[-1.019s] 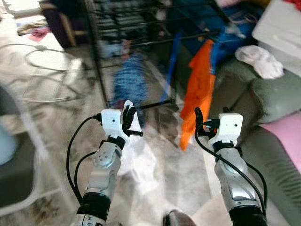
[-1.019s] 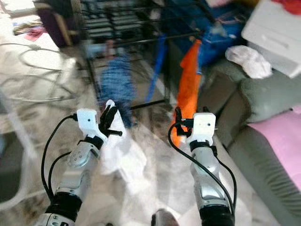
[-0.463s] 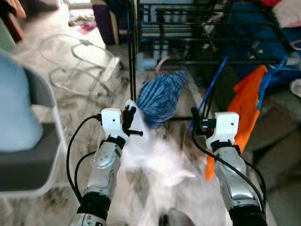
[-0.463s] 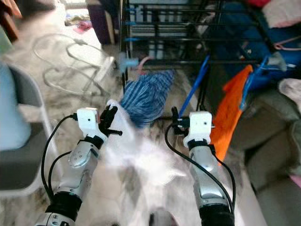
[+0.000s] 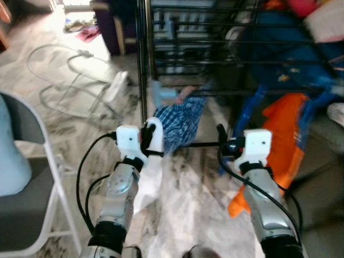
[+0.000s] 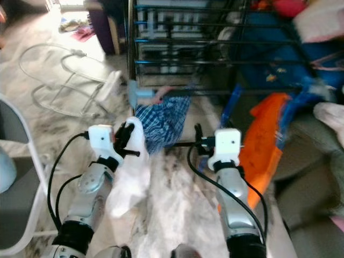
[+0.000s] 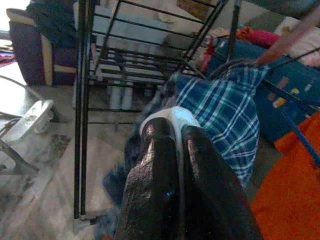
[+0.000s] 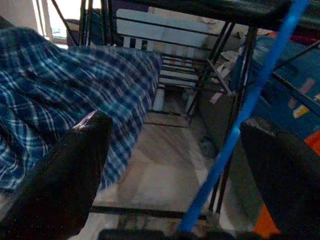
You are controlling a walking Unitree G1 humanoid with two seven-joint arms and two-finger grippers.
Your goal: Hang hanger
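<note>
My left gripper (image 5: pixel 146 141) is shut on a white garment (image 5: pixel 146 177) that hangs down from it; in the left wrist view the white cloth (image 7: pixel 172 117) is pinched between the black fingers (image 7: pixel 155 165). I cannot make out a hanger in the garment. My right gripper (image 5: pixel 221 138) is open with nothing in it, held level beside the left one. Just beyond both stands a black metal rack (image 5: pixel 144 59). A blue plaid shirt (image 5: pixel 181 121) hangs low on it, and it also appears in the right wrist view (image 8: pixel 60 95). A blue hanger bar (image 8: pixel 240 115) crosses between the right fingers' line of sight.
An orange garment (image 5: pixel 279 145) on blue hangers hangs at the rack's right end. A grey folding chair (image 5: pixel 32 183) stands at my left. A white wire frame (image 5: pixel 64 80) lies on the marbled floor at the far left. A grey sofa (image 6: pixel 312 161) is at my right.
The camera has swung and steadied, so the rack now sits straight ahead and closer. Both arms hold the same pose. The white garment now hangs down straight from the left gripper.
</note>
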